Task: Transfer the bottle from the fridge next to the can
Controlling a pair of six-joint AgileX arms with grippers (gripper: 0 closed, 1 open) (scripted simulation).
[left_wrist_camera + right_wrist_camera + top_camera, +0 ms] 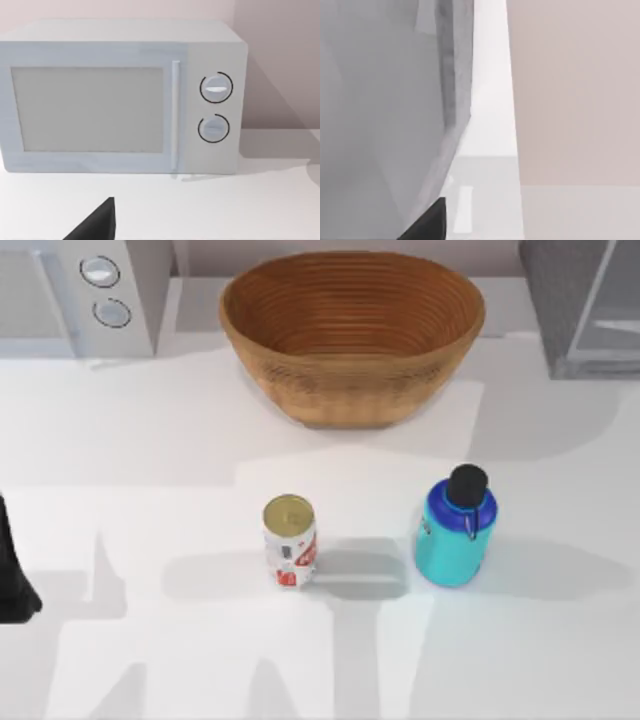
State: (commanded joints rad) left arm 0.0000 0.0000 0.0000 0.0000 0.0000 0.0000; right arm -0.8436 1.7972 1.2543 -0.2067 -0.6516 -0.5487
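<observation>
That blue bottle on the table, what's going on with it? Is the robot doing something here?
Nothing is holding anything right now. The bottle stands upright on the white table, to the right of the can with a gap between them. The fridge sits at the back right corner, a microwave at the back left, and a wicker basket between them. The left arm is parked at the table's left edge. The bottle looks already placed beside the can.

The left arm (14,570) sits parked at the bench's (150,660) left edge, a dark shape low in the top view. One dark fingertip of the left end effector (95,222) pokes into its wrist view. The right end effector (427,222) likewise shows a single dark tip.
</observation>
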